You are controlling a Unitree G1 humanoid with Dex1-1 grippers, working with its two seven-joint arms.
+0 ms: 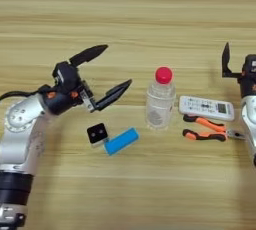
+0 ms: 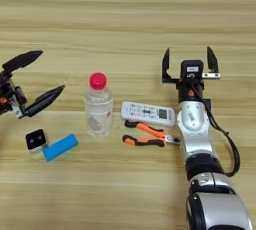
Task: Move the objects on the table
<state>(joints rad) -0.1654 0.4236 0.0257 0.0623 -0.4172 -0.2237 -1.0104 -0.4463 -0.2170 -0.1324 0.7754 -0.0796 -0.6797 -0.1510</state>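
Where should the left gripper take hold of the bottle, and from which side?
Probably the clear body below the red cap. The bottle stands upright, and the open left gripper is already on its left, so a level approach from that side suits. The remote lies close on its right.

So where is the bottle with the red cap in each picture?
Left eye view: the bottle stands upright right of centre.
Right eye view: the same bottle stands left of centre.
Shared landmark: the white remote lies just to its right in both.
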